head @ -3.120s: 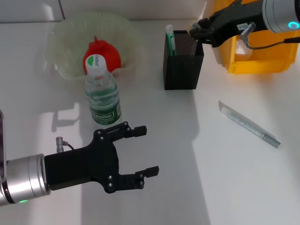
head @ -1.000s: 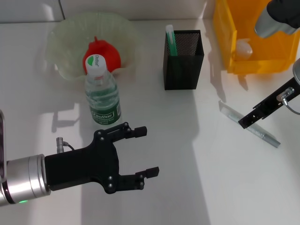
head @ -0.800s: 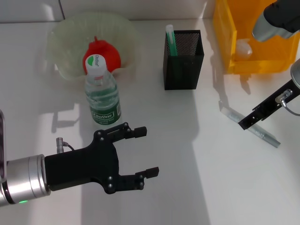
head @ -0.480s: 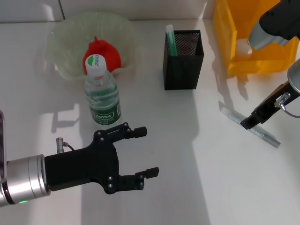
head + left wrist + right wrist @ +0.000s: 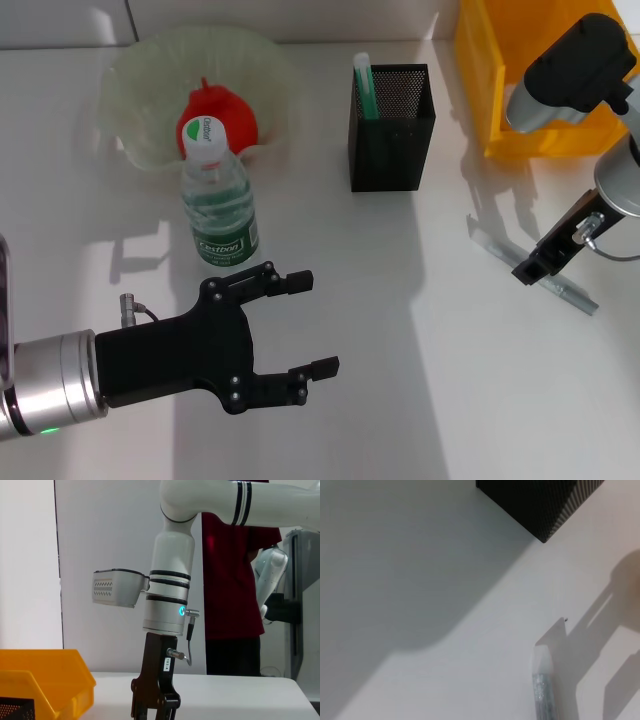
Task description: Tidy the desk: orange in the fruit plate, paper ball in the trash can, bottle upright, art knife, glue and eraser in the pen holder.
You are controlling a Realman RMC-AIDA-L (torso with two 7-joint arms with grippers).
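The art knife [image 5: 492, 243], a slim clear-grey stick, lies slanted on the white desk [image 5: 420, 380] at the right. My right gripper [image 5: 527, 270] hangs just over its middle; it also shows in the left wrist view [image 5: 154, 713]. The knife's end [image 5: 542, 681] appears in the right wrist view. The black mesh pen holder [image 5: 392, 128] holds a white-green glue stick [image 5: 362, 82]. The bottle [image 5: 218, 200] stands upright in front of the fruit plate [image 5: 128, 70], which holds the orange [image 5: 228, 112]. My left gripper [image 5: 312, 323] rests open low on the left. The paper ball and eraser are hidden.
The yellow trash can [image 5: 500, 110] stands at the back right, partly covered by my right arm [image 5: 568, 68]. It also shows in the left wrist view [image 5: 45, 680], with a person in red [image 5: 230, 580] behind the table. The pen holder's corner [image 5: 540, 505] is near the knife.
My right arm left the pen holder and trash can, swung to the front right and lowered over the art knife. The left arm has stayed still.
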